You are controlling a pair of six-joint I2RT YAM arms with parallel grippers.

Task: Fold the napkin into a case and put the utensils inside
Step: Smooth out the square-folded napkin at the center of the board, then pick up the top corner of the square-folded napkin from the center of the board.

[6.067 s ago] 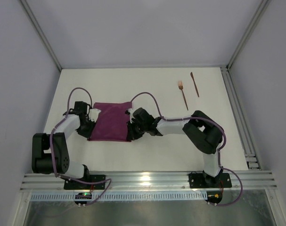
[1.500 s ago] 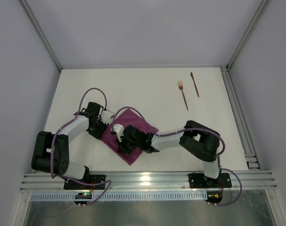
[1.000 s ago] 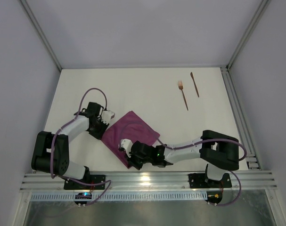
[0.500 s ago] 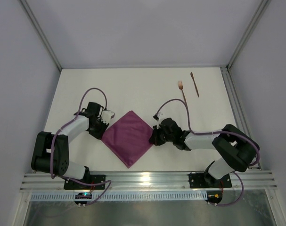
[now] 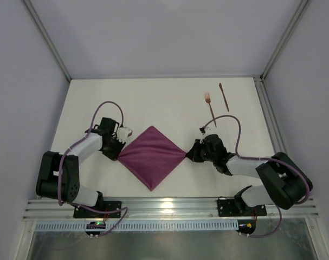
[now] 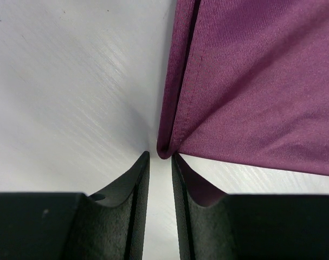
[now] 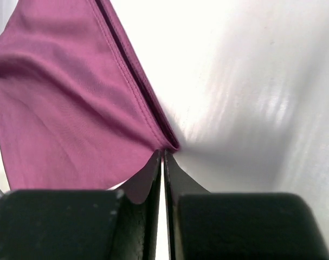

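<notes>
Magenta-purple soft cloth napkin (image 5: 153, 158) spread as a diamond between both arms, not yet a case.

It lies mid-worktop (image 5: 153, 103) with a doubled hem showing. The left fingers (image 5: 120, 154) are at its 9 o'clock corner but not pinching it, with a narrow slot between them. The right fingers (image 5: 190, 155), almost together, clamp the 3 o'clock corner. This one hold looks shallow, so an uneven pull could slip a corner free or drag the layers askew and spoil the fold. No pouch exists and nothing is tucked in. The slim copper-coloured metal fork (image 5: 210, 108) and matching thin knife (image 5: 224, 97) lie side by side, not touching, towards 1 o'clock, well apart from the cloth.
</notes>
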